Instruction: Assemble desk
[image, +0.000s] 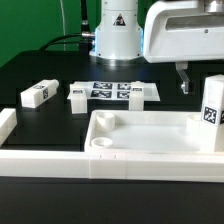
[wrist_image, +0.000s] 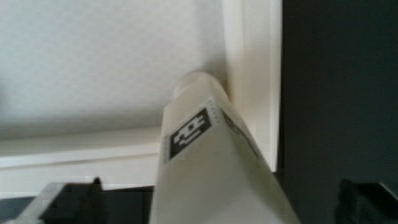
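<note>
The desk top (image: 140, 160) is a wide white tray with a raised rim, lying at the front of the table. One white leg (image: 211, 112) with a tag stands upright at the tray's corner on the exterior view's right. My gripper (image: 183, 82) hangs by that leg's upper end. In the wrist view the same leg (wrist_image: 214, 150) rises between my open gripper (wrist_image: 217, 202), with a gap to each dark finger (wrist_image: 71, 203). The tray floor (wrist_image: 89, 70) and rim (wrist_image: 263, 60) lie below.
Three loose white legs (image: 36, 95) (image: 78, 94) (image: 141, 93) lie on the black table behind the tray, around the marker board (image: 108, 90). A white border rail (image: 8, 125) runs along the exterior view's left. The robot base (image: 117, 30) stands at the back.
</note>
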